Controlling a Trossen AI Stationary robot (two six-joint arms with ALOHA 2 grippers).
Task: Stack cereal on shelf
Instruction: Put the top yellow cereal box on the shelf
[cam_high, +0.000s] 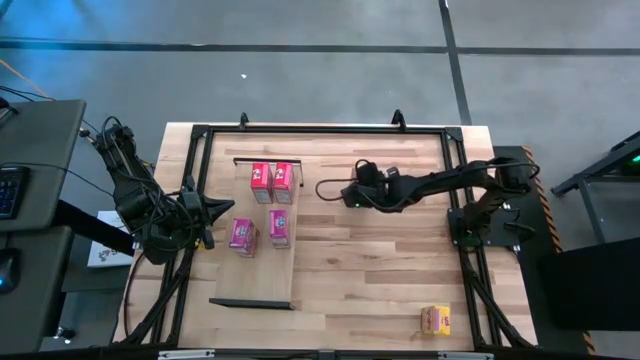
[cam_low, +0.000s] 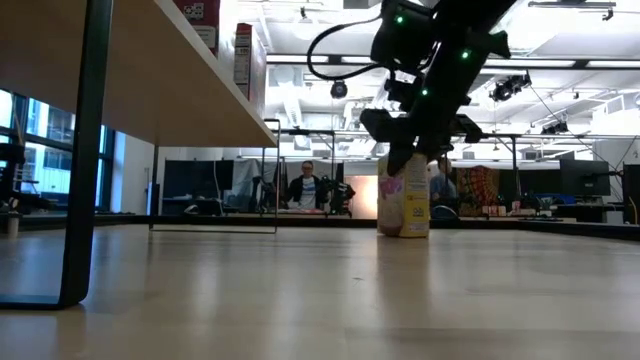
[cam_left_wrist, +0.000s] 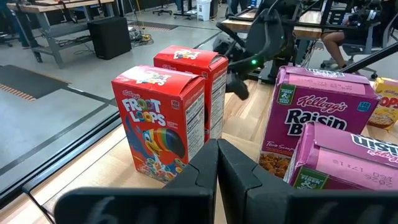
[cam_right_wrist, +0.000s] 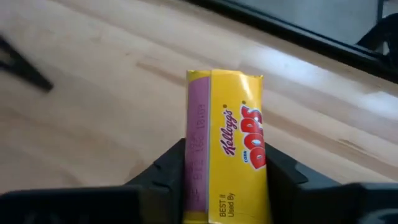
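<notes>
I see the yellow Corn Pops box (cam_right_wrist: 227, 146) standing upright on the table (cam_high: 380, 290), to the right of the shelf (cam_high: 262, 285), with the right gripper (cam_right_wrist: 225, 163) over it. Its two fingers (cam_right_wrist: 168, 168) are at the box's two sides, and the jaws are still closing on it. In the low view the box (cam_low: 414, 200) rests on the tabletop under the gripper (cam_low: 412, 150).

On the shelf, two red Froot Loops boxes (cam_high: 272, 177) stand side by side near the far end, and two pink Raisin Bran boxes (cam_high: 260, 231) sit just nearer. A second yellow box (cam_high: 435, 320) lies well apart, near the table's front right corner.

The left gripper (cam_high: 215, 210) waits at the shelf's left edge beside the pink boxes, fingers (cam_left_wrist: 239, 171) pressed together and empty.
</notes>
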